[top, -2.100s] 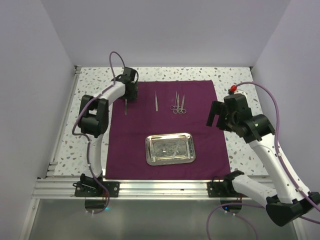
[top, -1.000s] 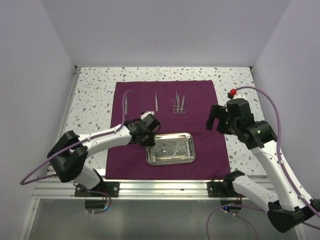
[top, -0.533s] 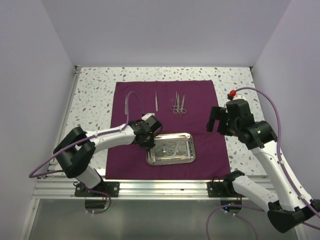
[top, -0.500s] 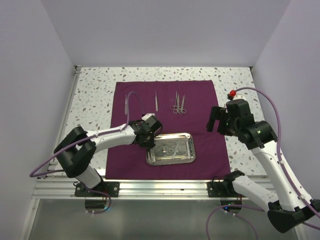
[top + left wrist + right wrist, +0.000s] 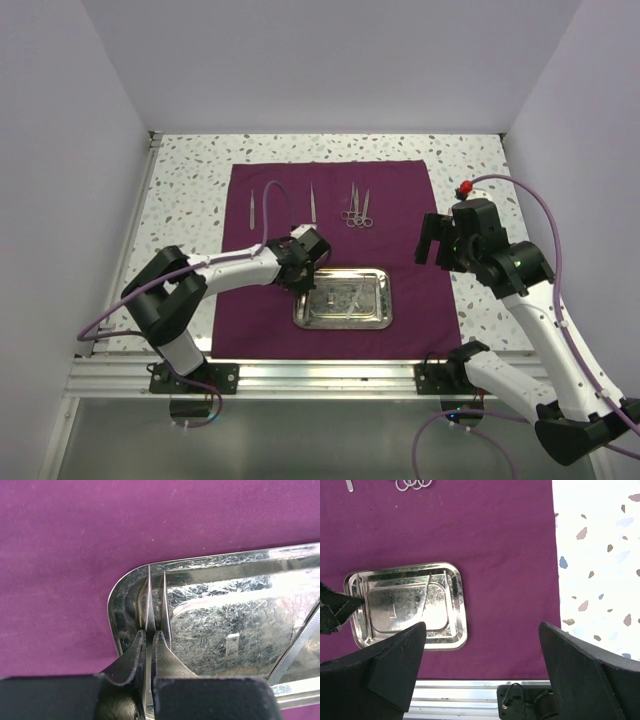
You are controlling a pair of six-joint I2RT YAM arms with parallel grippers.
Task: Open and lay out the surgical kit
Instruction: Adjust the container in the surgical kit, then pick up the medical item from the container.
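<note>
The surgical kit lies open: a maroon cloth (image 5: 400,200) is spread flat with a shiny steel tray (image 5: 340,324) near its front. My left gripper (image 5: 303,275) is at the tray's left end, shut on thin silver tweezers (image 5: 164,600) whose tip points along the tray floor. Another slim instrument (image 5: 426,597) lies inside the tray. Two tweezers (image 5: 252,206) (image 5: 313,203) and ring-handled scissors (image 5: 357,207) lie in a row on the far part of the cloth. My right gripper (image 5: 432,238) hovers open above the cloth's right side, holding nothing.
Speckled white tabletop (image 5: 180,190) surrounds the cloth. An aluminium rail (image 5: 320,375) runs along the near edge. White walls close in the left, back and right.
The left arm swung from the cloth's far left, where it left a pair of tweezers, to the tray's left end, and its jaws closed on the tweezers there. The right arm barely moved.
</note>
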